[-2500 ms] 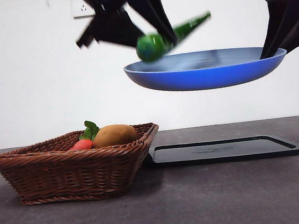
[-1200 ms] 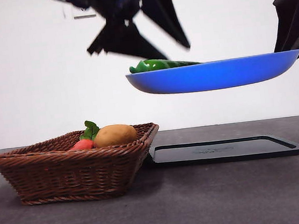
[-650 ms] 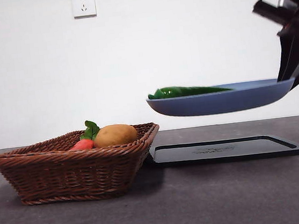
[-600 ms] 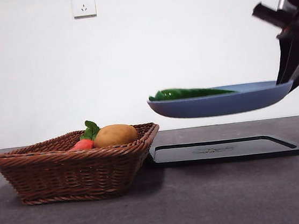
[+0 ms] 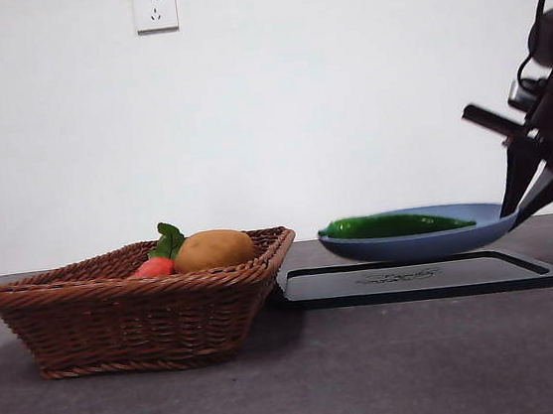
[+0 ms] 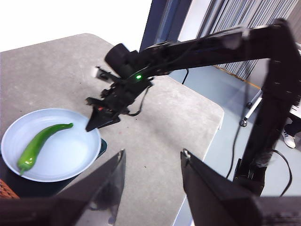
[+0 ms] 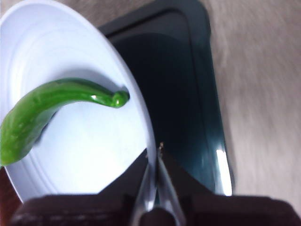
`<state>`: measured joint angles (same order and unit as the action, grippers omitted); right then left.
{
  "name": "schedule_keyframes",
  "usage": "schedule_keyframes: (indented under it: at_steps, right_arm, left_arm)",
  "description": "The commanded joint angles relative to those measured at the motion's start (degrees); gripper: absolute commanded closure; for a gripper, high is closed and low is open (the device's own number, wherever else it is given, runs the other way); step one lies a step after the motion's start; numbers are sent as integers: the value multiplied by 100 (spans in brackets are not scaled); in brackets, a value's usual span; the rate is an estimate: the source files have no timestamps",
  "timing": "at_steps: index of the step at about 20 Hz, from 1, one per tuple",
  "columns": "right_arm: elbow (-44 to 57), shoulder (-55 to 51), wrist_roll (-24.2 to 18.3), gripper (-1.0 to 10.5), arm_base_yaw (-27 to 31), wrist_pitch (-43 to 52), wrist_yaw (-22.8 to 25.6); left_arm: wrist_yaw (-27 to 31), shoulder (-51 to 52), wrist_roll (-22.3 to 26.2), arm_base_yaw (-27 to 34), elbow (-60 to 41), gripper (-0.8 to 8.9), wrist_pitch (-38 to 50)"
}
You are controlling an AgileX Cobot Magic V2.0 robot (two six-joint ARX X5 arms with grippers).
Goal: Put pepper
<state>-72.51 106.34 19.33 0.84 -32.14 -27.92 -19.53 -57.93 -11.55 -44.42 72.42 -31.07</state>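
in the front view, the pepper [image 5: 395, 223] is seen lying lengthwise in the blue plate [image 5: 416, 244], right of centre in the frame, with the plate held just above the black tray [image 5: 420, 279] on the desk [image 5: 298, 394]; at the right edge the right gripper [image 5: 518, 207] is clamped on the plate's rim, and at lower left a wicker basket [image 5: 134, 313] holds a red fruit [image 5: 151, 267] and a tan lump [image 5: 212, 249]. the step in hand is judged to be the setting down of the plate: it would best be kept level and lowered slowly so that the pepper is not rolled off, and the rim released only once the plate is seated on the tray. in the left wrist view, the left gripper [image 6: 153, 162] is seen high above the desk with its fingers apart and nothing between them; the pepper lies at lower left of the frame, well apart from them. in the right wrist view, the fingers are pressed together on the plate's rim at bottom centre, and the pepper's tip lies near them, not touching, its body running to the left edge.
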Motion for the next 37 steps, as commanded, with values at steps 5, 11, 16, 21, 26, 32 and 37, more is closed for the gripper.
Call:
schedule_keyframes:
  at_steps: [5,11,16,21,26,32,37]
  right_arm:
    - [-149,422,120,944,-11,234,-59]
    - [-149,455,52,896,-17,267,-20]
    - [-149,455,-111,815,-15,37,153]
    - [-149,-28,-396,787,85,-219,619]
    - [-149,-1580,-1062,789,162,-1386,844]
    - [-149,-3689,-1908,890,-758,-3311,387]
    - [-149,-4767,-1912,943,-1729,-3580,382]
  left_arm:
    - [4,-37,85,-50,83,604,13]
    - [2,-37,83,-50,83,604,-26]
    - [0,-37,70,-50,83,604,-31]
    - [0,-37,70,-50,83,604,-90]
    - [4,-37,142,-50,83,607,-363]
    - [243,-37,282,-48,83,625,-697]
    - [350,-37,282,-48,83,807,-789]
